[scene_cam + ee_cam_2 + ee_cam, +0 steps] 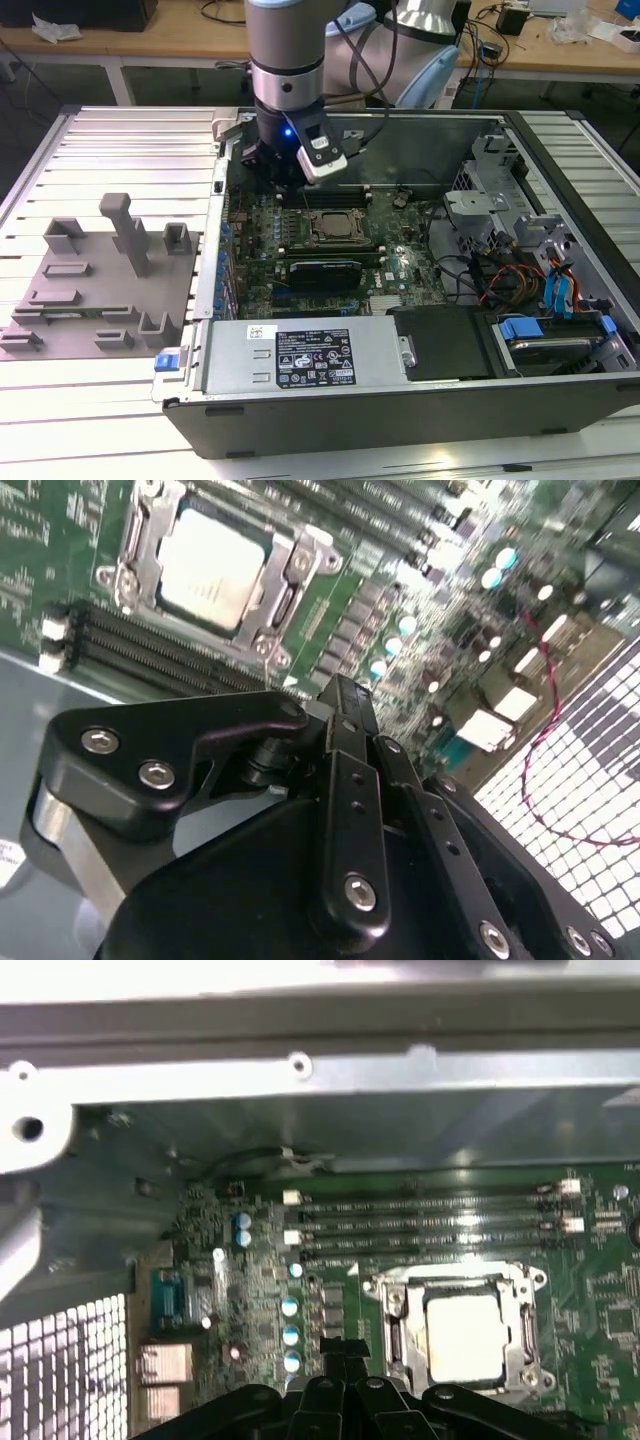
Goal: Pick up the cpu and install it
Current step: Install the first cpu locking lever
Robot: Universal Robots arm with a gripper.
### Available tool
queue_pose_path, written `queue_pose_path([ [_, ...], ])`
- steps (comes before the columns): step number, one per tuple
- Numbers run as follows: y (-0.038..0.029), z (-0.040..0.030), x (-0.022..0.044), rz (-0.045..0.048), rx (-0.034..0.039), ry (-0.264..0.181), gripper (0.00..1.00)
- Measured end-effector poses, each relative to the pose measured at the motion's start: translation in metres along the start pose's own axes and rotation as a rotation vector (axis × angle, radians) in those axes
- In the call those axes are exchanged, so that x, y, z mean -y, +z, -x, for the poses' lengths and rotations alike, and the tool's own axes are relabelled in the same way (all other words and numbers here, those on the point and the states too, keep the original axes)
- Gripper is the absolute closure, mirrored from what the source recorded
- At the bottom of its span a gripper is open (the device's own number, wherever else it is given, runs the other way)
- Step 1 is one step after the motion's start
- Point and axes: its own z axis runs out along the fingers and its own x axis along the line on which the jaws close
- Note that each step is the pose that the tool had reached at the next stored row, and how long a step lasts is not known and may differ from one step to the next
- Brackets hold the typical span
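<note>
**CPU seated in its socket, my gripper empty beside it**

The cpu (pixel 212 568) already lies flat inside the socket frame (pixel 275 600) on the motherboard (pixel 400 265), its pale metal lid facing up and its edges squared to the frame all round. In the first wrist view the same chip (pixel 464 1335) fills the frame's opening, with the dark memory slots (pixel 430 1225) running just beyond it.

My gripper (pixel 345 712) hangs clear of the chip. In the second wrist view my fingers (pixel 350 820) are pressed together to a single black tip, with nothing pinched between them. That tip sits off the socket, near the corner of the frame closest to the memory slots, over the board and not over the lid itself. The chip is roughly square, so it has no long axis to speak of; it lies flat, level with the board.

In the exterior view I am over the rear part of the open computer case (pixel 560 400), my gripper (pixel 290 170) just behind the socket (pixel 332 228), near the back wall. By my judgement the placing is done and I stand apart from the chip.
</note>
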Motion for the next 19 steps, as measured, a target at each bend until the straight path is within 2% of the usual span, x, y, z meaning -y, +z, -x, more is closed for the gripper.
queue_pose_path([
  [3,0.0000,-0.0012,0.0000,0.0412,0.0005,0.001,0.89],
  [4,0.0000,-0.0017,0.0001,0.0614,0.0007,0.002,0.89],
  [5,0.0000,-0.0019,0.0001,0.0752,0.0007,0.002,0.89],
  [6,0.0000,-0.0023,0.0001,0.0932,0.0007,0.002,0.89],
  [7,0.0000,-0.0027,0.0001,0.1153,0.0009,0.003,0.89],
  [8,0.0000,-0.0027,0.0001,0.1239,0.0007,0.003,0.89],
  [11,0.0001,-0.0021,0.0001,0.1277,0.0005,0.003,0.89],
  [13,0.0001,0.0014,0.0002,0.1277,0.0004,0.003,0.89],
  [14,0.0003,0.0054,0.0002,0.1277,0.0002,0.003,0.89],
  [16,0.0009,0.0177,0.0003,0.1276,-0.0004,0.004,0.89],
  [19,0.0012,0.0238,0.0013,0.1274,-0.0011,0.004,0.89],
])
